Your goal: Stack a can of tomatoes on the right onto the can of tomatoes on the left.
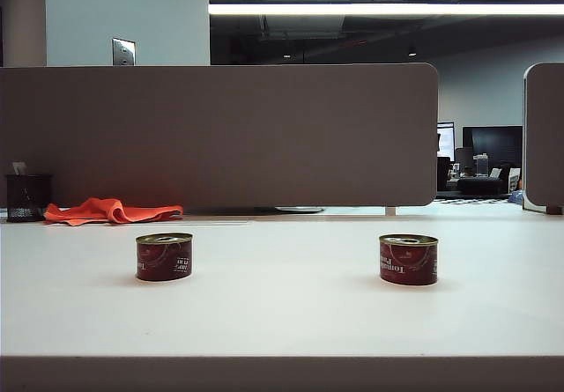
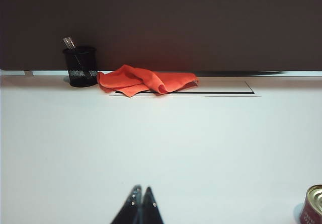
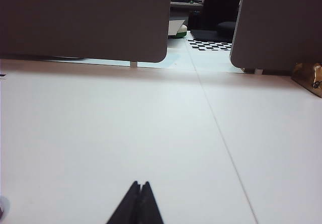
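Two squat red tomato cans stand upright on the white desk [image 1: 282,321], well apart: the left can [image 1: 164,256] toward the left side and the right can [image 1: 408,260] toward the right, each with a gold ring-pull lid. Neither arm shows in the exterior view. The left pincer [image 2: 141,190] hangs low over bare desk with its dark tips pressed together and nothing between them; a sliver of a can sits at the edge of its wrist view. The right pincer [image 3: 140,184] is likewise clenched on nothing, above bare desk. The right can looks like stiff metal, probably full and therefore fairly heavy for its size, with a smooth, glossy label that may slip under a light squeeze. A firm hold across the curved side wall, about mid-height, seems best, keeping the can level so its base seats inside the rim of the left can. At the back lie an orange cloth [image 1: 110,210] and a black mesh pen cup [image 1: 27,197].
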`<state>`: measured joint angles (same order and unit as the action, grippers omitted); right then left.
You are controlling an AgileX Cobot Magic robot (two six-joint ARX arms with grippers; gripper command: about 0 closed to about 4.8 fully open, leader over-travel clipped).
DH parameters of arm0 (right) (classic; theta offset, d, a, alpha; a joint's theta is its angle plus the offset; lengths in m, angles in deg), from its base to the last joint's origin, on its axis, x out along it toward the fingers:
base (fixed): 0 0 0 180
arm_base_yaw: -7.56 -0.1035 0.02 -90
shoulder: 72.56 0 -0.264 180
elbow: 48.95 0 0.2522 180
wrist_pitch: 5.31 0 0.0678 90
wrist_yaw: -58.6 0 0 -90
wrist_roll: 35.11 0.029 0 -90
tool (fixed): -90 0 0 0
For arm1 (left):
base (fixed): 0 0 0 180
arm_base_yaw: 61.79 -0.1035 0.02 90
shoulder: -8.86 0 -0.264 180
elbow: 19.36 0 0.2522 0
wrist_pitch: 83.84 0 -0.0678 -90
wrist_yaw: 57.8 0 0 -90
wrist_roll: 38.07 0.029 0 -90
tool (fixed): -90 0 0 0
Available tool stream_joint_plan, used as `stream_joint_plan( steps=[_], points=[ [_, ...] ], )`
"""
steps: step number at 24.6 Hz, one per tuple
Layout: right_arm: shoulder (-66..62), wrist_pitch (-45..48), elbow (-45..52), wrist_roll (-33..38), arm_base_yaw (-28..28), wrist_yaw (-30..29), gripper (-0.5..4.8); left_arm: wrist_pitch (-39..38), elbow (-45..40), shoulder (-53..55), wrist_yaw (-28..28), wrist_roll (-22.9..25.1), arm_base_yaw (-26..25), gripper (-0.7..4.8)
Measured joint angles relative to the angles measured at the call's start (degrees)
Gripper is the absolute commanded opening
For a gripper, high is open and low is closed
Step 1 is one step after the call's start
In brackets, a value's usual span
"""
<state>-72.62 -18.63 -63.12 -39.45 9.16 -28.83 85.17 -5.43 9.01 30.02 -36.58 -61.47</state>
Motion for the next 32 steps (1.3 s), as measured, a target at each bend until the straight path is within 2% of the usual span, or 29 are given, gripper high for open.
stream_joint_plan(
  steps=[10,16,21,26,32],
  points=[
    [0.0,0.0,0.0,0.3,0.0,0.0,-0.01,-0.5,0.1,0.0,0.0,-0.5,0.0,-0.05],
    [0.0,3.7,-2.0,9.6,0.0,0.0,-0.02,-4.1,6.0,0.0,0.7,-2.5,0.0,-0.05],
    [0.0,5.9,-11.4,11.8,0.0,0.0,-0.02,-8.9,17.0,1.7,5.2,-3.6,0.0,-0.05],
    [-5.8,-4.8,-28.4,9.2,0.0,1.2,-0.02,-11.2,30.5,10.5,10.8,-3.7,0.0,-0.05],
    [-18.6,-7.3,-40.4,8.3,0.0,-0.5,-0.02,-13.9,41.5,24.2,19.2,-3.7,0.1,-0.05]
  ],
)
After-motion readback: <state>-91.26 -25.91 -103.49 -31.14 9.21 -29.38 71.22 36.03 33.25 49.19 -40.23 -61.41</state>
